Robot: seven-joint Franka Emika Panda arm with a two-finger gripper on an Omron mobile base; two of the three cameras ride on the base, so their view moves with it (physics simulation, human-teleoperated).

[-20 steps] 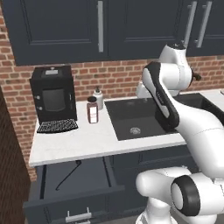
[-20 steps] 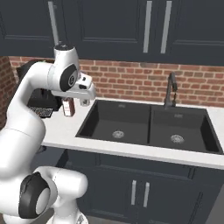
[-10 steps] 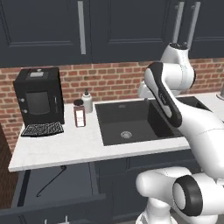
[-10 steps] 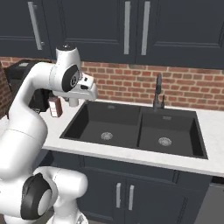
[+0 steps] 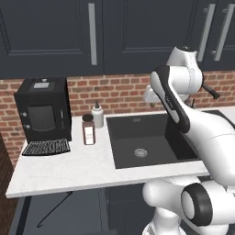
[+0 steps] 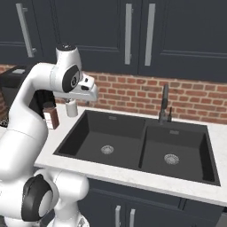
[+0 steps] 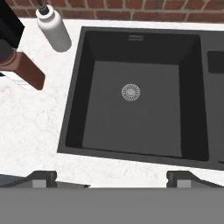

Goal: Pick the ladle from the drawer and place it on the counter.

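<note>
You've got the thin black rod-handled ladle [image 5: 54, 209] lying in the open dark drawer [image 5: 27, 215] under the white stone desk [image 5: 69, 172]; it looks light, stiff, probably slippery, so pinch mid-handle; gripper [image 7: 111, 177] is wide open, empty.

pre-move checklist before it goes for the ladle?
1. Claw open: ok, finger tips stand wide apart in the hand view.
2. Claw empty: ok, nothing between the tips.
3. Drawer open: ok, its dark interior shows below the counter edge.
4. Ladle located: ok, thin black rod lies slanted in the drawer.
5. Claw over the ladle: not ok, the hand view looks down at the sink.
6. Counter spot for placing: ok, bare patch in front of the brown jar and the coffee machine.
</note>
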